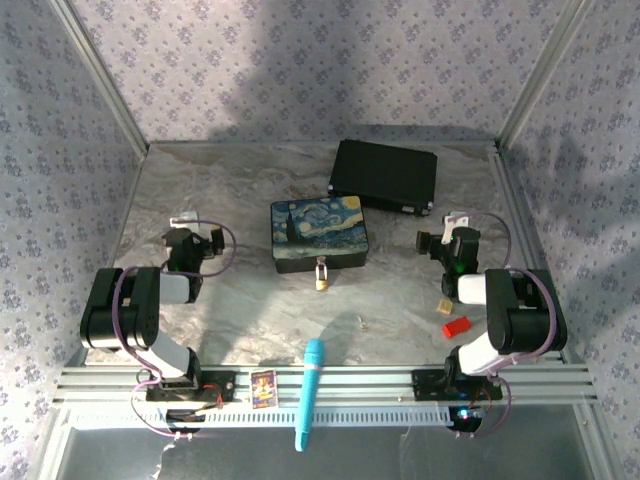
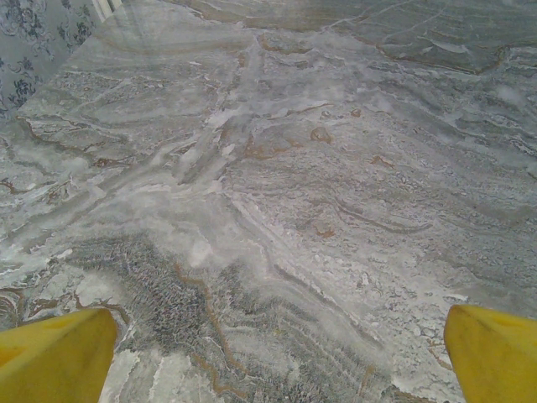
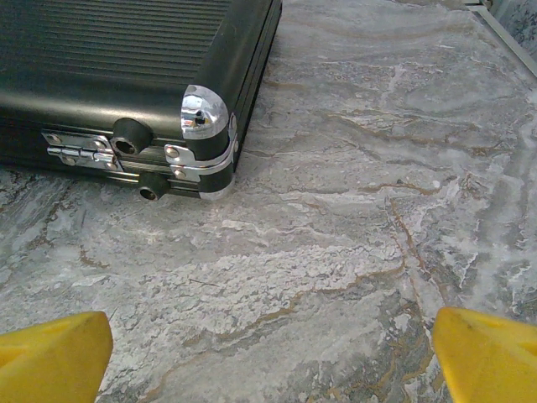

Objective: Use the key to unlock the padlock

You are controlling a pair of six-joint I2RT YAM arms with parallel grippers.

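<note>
The tiny brass padlock is seen against the front edge of the swirly painted box on the veined marble table, the left gripper and right gripper are held wide open and empty, and the ribbed black case gets cut off top-left.

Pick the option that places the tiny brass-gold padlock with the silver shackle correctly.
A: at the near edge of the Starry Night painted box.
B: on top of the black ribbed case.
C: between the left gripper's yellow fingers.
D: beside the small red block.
A: in the top view the tiny brass-gold padlock sits at the middle of the near edge of the Starry Night painted box.
</note>
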